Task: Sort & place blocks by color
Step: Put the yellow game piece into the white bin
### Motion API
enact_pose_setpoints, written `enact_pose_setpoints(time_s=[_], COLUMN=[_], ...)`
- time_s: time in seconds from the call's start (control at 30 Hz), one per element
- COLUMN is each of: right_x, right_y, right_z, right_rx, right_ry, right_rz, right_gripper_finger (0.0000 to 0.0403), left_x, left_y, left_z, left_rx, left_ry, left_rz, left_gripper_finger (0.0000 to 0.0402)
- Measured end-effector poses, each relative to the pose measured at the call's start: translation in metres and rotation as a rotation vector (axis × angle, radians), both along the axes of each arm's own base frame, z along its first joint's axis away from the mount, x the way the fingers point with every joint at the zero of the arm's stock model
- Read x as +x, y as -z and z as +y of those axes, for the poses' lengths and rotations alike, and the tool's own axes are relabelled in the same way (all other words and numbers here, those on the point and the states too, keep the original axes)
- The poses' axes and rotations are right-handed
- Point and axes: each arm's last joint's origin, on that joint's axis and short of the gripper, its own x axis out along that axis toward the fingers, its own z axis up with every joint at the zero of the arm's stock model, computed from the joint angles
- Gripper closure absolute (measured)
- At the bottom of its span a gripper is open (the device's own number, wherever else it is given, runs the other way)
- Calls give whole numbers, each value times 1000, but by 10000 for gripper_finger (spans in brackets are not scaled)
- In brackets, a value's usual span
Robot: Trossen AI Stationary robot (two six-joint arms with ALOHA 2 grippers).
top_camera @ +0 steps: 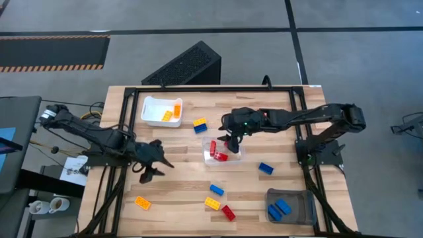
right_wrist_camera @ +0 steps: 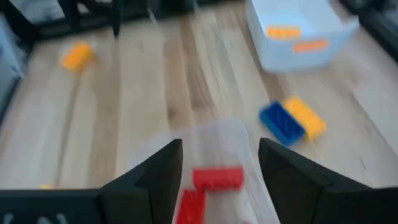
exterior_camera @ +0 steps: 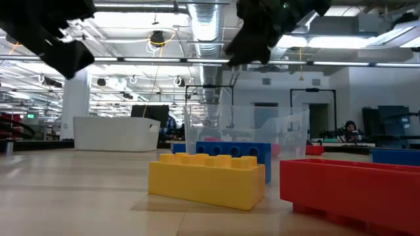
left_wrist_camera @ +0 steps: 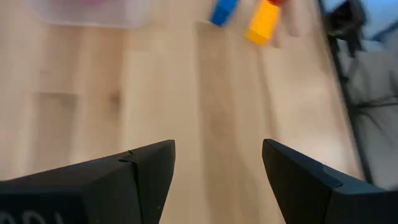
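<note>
My right gripper hangs open and empty over the clear tray, which holds three red blocks. My left gripper is open and empty above bare wood at the table's left. Loose blocks lie flat on the table: a yellow and blue pair, a blue one, a blue, a yellow and a red one near the front, and an orange one. The white tray holds orange blocks. The grey tray holds blue blocks.
A black frame runs round the table's far and side edges. A dark slatted box lies on the floor beyond the far edge. Bare wood lies between the white tray and my left gripper and at the table's far right.
</note>
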Motion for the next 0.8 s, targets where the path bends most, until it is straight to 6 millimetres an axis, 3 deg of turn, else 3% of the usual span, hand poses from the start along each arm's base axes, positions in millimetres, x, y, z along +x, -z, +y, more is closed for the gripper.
enact_pose_setpoints(time_s=[0.2,0.5,0.8], right_x=[6,7,8], right_y=[-6,-5,-7], right_z=[9,20,28], right_rx=[-16,-20,-33], right_ry=[-40,-74,-107], right_rz=[-90,-91,-109], right_gripper_finger=[172,172,172], left_x=[-7,-14,-25], left_y=[5,38,41], left_z=[-36,-84,-122], left_rx=[67,37,176], left_ry=[126,140,218], left_rz=[35,264,438], left_gripper_finger=[178,175,175])
